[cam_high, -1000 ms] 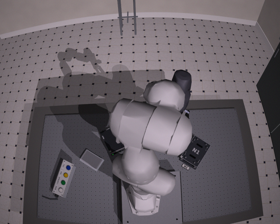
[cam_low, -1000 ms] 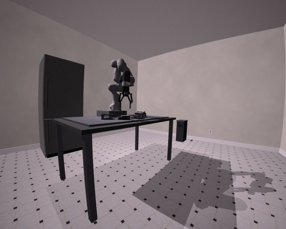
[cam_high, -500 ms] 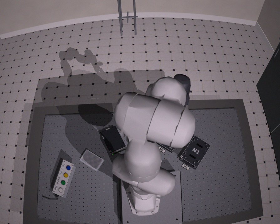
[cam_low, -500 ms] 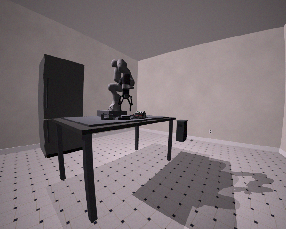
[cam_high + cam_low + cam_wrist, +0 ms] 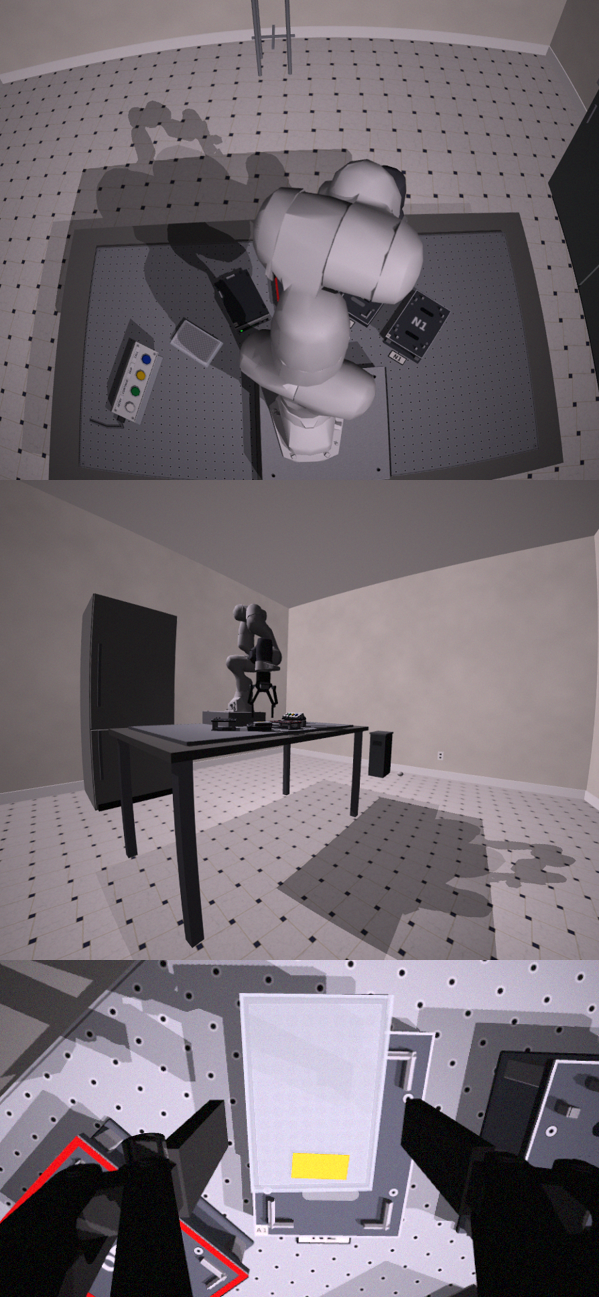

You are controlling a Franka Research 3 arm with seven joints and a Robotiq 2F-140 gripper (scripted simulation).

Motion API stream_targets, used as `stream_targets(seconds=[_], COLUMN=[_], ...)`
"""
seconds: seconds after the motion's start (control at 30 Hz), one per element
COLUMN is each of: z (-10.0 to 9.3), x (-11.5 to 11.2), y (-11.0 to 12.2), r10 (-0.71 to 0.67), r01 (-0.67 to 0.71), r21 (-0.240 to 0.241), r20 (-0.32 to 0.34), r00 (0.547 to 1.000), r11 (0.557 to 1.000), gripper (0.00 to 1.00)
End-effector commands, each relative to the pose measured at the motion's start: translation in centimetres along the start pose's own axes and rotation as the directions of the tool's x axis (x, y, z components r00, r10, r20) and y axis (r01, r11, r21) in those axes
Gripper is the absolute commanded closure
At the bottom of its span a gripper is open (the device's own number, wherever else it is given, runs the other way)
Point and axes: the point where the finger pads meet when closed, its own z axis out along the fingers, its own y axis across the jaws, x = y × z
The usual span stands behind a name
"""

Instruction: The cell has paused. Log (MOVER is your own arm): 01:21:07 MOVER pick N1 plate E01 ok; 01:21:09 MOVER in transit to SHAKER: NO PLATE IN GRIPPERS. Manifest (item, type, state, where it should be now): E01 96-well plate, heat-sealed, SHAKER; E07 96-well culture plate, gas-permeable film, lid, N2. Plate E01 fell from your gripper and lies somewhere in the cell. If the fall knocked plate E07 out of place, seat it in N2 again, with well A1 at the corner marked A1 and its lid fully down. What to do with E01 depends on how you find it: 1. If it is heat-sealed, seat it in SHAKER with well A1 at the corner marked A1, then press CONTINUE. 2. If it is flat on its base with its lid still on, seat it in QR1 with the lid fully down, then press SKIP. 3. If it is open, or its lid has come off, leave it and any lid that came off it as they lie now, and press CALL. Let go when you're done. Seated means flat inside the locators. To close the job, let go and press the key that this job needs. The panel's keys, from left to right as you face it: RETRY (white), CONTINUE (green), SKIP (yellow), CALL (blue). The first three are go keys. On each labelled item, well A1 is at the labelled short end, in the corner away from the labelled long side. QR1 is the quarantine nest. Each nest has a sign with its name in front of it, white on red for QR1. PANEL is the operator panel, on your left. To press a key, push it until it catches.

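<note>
In the wrist view a lidded plate E07 (image 5: 315,1092) with a yellow label (image 5: 320,1166) at its near short end lies askew on the grey N2 nest (image 5: 330,1216). It is shifted away from the near locators and over the nest's left edge. The corner mark A1 (image 5: 260,1230) is at the nest's near left. My gripper (image 5: 315,1123) is open above this plate, one finger on each side, touching nothing. Plate E01 (image 5: 195,342), with a fine well grid showing, lies flat on the table between the panel and the SHAKER (image 5: 240,299).
The red-bordered QR1 nest (image 5: 207,1261) sits at the lower left of the wrist view. The empty N1 nest (image 5: 417,324) is to the right, also in the wrist view (image 5: 560,1111). The operator panel (image 5: 135,379) with its coloured keys stands at the table's left. My arm hides N2 from above.
</note>
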Motion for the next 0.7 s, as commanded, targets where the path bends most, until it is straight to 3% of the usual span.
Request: stream_targets(seconds=[0.0, 0.67], z=[0.32, 0.64], x=[0.35, 0.35], y=[0.05, 0.05], r10=[0.004, 0.004], r01=[-0.004, -0.004], r21=[0.000, 0.000], r20=[-0.011, -0.011], r00=[1.000, 1.000], r11=[1.000, 1.000], gripper=[0.30, 0.30])
